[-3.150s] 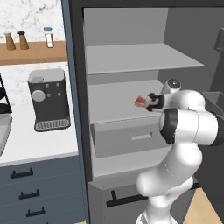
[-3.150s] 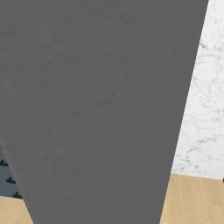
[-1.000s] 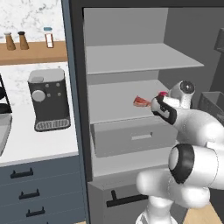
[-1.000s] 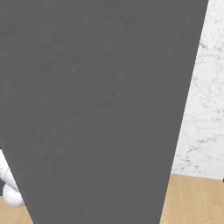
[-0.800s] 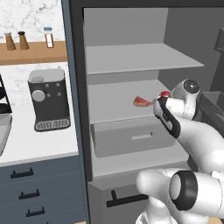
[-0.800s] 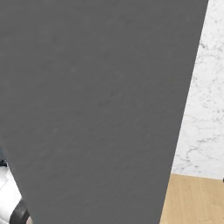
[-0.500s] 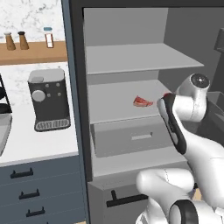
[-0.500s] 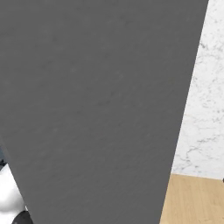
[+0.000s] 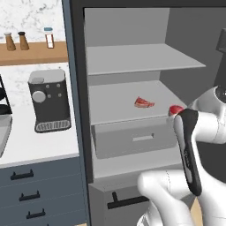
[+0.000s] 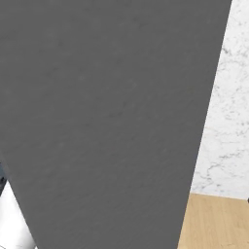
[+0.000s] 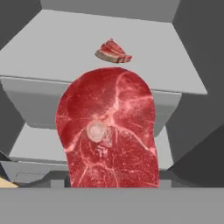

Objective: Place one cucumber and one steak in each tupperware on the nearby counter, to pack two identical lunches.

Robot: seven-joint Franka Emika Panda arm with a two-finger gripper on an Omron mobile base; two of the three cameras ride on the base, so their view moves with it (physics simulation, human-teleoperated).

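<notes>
Steaks: two
Held steak (image 11: 109,131): large in the hand view, clamped in the gripper (image 9: 175,110), out in front of the cabinet
Second steak (image 9: 143,103): lies on the cabinet's middle shelf (image 9: 114,101)
Counter (image 9: 35,148): left of the cabinet, carries a coffee machine (image 9: 48,99)

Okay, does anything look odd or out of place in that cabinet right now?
Only one thing: a raw steak lies bare on the grey cabinet shelf, no plate or wrap. A second steak hangs at the claw, in front of the shelf. Nothing looks spilled or damaged.
</notes>
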